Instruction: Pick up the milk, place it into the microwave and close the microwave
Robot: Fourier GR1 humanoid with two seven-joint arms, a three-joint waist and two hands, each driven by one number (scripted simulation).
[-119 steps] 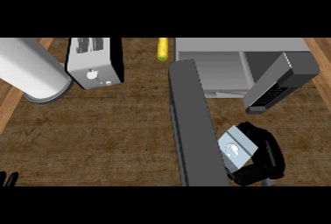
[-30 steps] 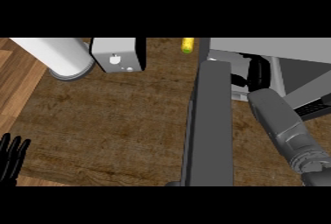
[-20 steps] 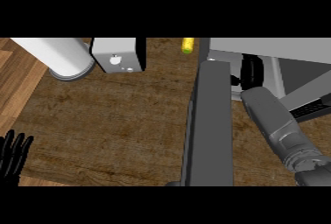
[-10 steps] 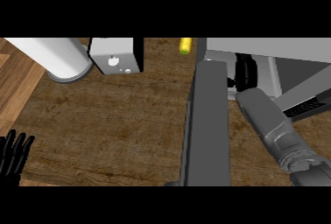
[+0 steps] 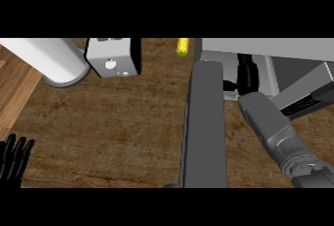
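Since the milk had to go inside, the microwave (image 5: 261, 44) at 1 o'clock stood with its door (image 5: 205, 128) swung wide, a long grey slab running from centre toward 6 o'clock.

Item, right hand (image 5: 246, 73): reached into the microwave's mouth, forearm trailing to 5 o'clock; whether it was spread or closed on anything I could not tell.

Item, milk (image 5: 229, 94): judged to be inside the microwave, out of sight.

Item, left hand (image 5: 14, 156): at 8 o'clock, fingers straight and up, holding nothing, resting clear of the work.

Item, toaster (image 5: 114, 57) at 11 o'clock; white cylinder (image 5: 52, 62) at 10 o'clock; yellow object (image 5: 183, 46) at 12 o'clock.

Against six seconds earlier, the carton had left the open counter at 4 o'clock, where I had gripped it. Over the last second and a half my forearm edged toward the door.
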